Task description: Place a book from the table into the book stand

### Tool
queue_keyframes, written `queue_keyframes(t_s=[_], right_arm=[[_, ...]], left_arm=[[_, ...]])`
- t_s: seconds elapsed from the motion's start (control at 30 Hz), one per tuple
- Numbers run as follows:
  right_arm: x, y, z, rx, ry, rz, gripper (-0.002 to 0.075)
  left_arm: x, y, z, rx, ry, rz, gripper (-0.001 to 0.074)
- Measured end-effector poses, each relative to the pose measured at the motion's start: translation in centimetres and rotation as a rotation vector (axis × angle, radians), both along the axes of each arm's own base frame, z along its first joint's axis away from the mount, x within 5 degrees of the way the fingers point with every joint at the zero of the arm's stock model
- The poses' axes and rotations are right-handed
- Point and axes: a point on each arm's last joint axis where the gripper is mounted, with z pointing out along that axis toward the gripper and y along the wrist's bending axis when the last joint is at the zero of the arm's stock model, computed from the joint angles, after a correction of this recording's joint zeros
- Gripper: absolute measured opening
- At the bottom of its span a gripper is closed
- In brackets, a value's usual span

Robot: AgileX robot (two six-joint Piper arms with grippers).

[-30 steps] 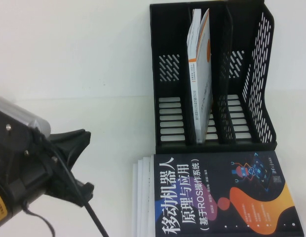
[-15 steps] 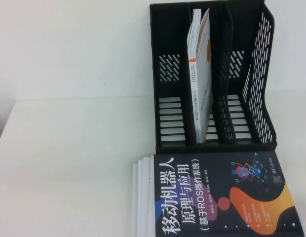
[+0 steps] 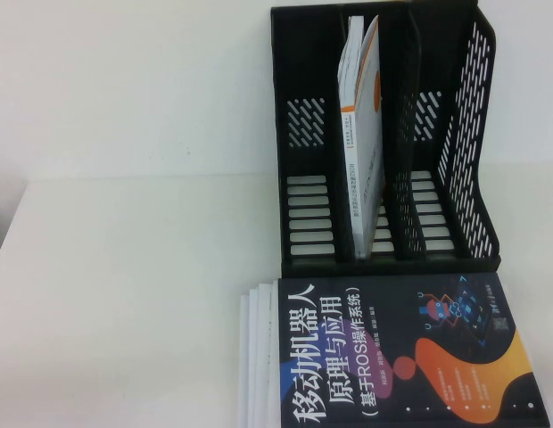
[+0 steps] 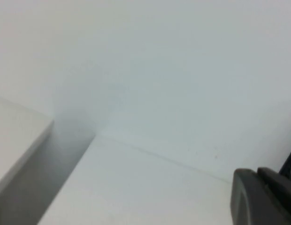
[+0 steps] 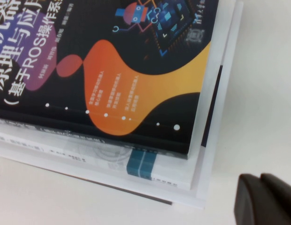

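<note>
A black three-slot book stand (image 3: pixel 303 223) stands at the back right of the white table. A white and orange book (image 3: pixel 361 116) stands upright in its middle slot. A stack of several books (image 3: pixel 392 357) lies flat in front of the stand; the top one has a dark cover with orange shapes and a white title. The stack also shows in the right wrist view (image 5: pixel 112 70). My right gripper (image 5: pixel 260 190) is shut and empty over bare table beside the stack's corner. My left gripper (image 4: pixel 258 187) is shut and empty over bare table near a table edge. Neither arm shows in the high view.
The white table (image 3: pixel 134 294) spreads left of the stand and stack. Its left edge (image 3: pixel 9 232) shows in the high view. A gap beside the table edge (image 4: pixel 51 159) shows in the left wrist view. A white wall is behind.
The left arm, at the lower left of the high view one second ago, has drawn back out of that view. The books and stand have not moved.
</note>
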Motion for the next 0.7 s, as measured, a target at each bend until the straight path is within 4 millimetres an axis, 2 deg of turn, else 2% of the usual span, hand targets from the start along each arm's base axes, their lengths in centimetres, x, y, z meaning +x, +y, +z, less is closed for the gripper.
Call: queue_keyframes(t_s=[0.07,0.3,0.4,0.5,0.7], right_arm=[[0.0,0.0,0.0,0.0,0.0,0.0,-0.0003],[0.0,0.0,0.0,0.0,0.0,0.0,-0.0003],[0.0,0.0,0.0,0.0,0.002,0.0,-0.0003],[0.0,0.0,0.0,0.0,0.002,0.0,-0.0003],[0.0,0.0,0.0,0.0,0.002,0.0,-0.0003]], left_arm=[[0.1,-0.1,-0.7,-0.017,0.004,-0.013,-0.0001],[0.0,-0.8,0.3,-0.019,-0.109,-0.089,-0.0002],[0.0,-0.6,0.3,-0.093,-0.109,-0.075,-0.0002],[0.1,-0.3,-0.5,-0.064,-0.028,-0.036,-0.0002],[-0.2,-0.5,-3.4,0.069,0.3,-0.064,-0.0002]])
